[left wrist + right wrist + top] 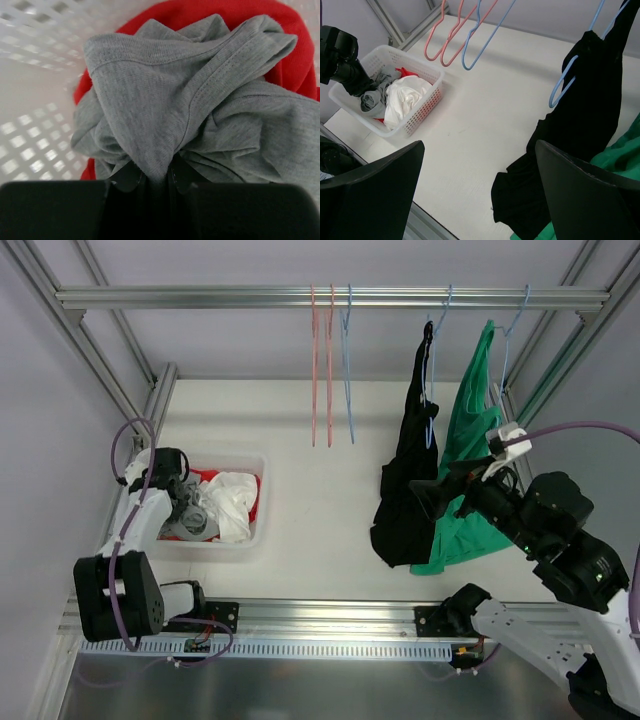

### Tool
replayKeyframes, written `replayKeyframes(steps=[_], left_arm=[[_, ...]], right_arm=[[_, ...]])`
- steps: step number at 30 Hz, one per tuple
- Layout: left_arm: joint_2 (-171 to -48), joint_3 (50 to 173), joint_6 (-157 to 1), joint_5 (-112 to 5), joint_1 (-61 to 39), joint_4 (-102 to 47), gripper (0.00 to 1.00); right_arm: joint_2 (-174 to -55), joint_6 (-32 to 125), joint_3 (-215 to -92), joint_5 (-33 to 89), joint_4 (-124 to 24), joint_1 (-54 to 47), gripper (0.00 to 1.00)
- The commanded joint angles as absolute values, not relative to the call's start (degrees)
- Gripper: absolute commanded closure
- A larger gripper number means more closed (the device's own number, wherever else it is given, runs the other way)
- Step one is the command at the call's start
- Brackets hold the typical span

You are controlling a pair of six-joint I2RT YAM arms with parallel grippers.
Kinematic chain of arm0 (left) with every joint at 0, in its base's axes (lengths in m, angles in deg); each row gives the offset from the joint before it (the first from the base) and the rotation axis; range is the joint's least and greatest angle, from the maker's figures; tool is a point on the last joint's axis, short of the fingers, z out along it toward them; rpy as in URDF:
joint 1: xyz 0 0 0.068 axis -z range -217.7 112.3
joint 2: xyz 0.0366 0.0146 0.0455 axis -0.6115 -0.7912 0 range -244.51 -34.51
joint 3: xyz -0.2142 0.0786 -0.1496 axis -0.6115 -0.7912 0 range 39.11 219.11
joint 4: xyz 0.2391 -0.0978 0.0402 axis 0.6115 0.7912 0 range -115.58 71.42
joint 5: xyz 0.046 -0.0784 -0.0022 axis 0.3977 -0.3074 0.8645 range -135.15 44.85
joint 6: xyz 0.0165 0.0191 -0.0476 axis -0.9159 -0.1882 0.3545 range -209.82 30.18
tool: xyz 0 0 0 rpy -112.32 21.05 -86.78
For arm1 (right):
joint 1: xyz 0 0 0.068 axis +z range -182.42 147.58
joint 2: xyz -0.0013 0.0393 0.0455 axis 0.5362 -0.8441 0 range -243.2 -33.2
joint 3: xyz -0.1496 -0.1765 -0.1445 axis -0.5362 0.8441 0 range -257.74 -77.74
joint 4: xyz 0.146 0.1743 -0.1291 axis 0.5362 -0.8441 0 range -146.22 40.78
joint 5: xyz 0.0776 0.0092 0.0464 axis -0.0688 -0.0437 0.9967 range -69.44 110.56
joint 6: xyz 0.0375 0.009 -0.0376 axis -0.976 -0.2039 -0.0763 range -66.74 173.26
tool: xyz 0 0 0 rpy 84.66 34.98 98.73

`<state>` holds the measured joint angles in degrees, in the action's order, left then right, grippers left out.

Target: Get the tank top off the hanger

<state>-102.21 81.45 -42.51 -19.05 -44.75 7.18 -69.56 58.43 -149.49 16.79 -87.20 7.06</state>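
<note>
A black tank top (pixel 408 480) hangs from a blue hanger (pixel 432 370) on the rail, its hem trailing onto the table. It also shows in the right wrist view (pixel 590 110) on its hanger (pixel 565 85). A green tank top (pixel 470 440) hangs next to it on the right. My right gripper (pixel 440 498) is open and empty, its jaws wide apart, just beside the lower part of the black top (pixel 480 190). My left gripper (pixel 185 512) is down in the white basket (pixel 255 530), shut on a grey garment (pixel 165 100) pinched between its fingers (pixel 152 175).
The basket (pixel 420 117) also holds a white garment (pixel 232 502) and a red one (pixel 295 55). Two empty pink hangers (pixel 320 370) and an empty blue hanger (pixel 349 370) hang at the rail's middle. Aluminium frame posts stand at both sides.
</note>
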Motion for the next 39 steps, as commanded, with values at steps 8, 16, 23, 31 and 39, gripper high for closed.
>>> replayKeyframes(steps=[8,16,23,31,39], left_arm=[[-92.9,81.5,-41.6,-25.8,-45.4,2.4,0.48],[-78.3,93.0,-50.7,-30.4,-45.4,10.5,0.07],[-74.8,101.9,-65.4,-62.5,-45.3,11.8,0.01],[-70.6,94.4,-71.8,-73.4,-39.8,12.0,0.01],[-68.9,90.8,-73.3,-74.8,-38.5,12.3,0.01]], right_arm=[[-79.1,62.2,-157.4,5.3,-87.6,6.5,0.0],[-93.3,64.5,-173.4,6.0,-94.1,-0.6,0.0],[-105.1,67.7,-184.7,4.8,-94.1,-6.3,0.07],[-120.8,66.1,-195.3,4.3,-94.2,-8.6,0.36],[-124.0,63.0,-196.4,-1.9,-91.9,-8.6,1.0]])
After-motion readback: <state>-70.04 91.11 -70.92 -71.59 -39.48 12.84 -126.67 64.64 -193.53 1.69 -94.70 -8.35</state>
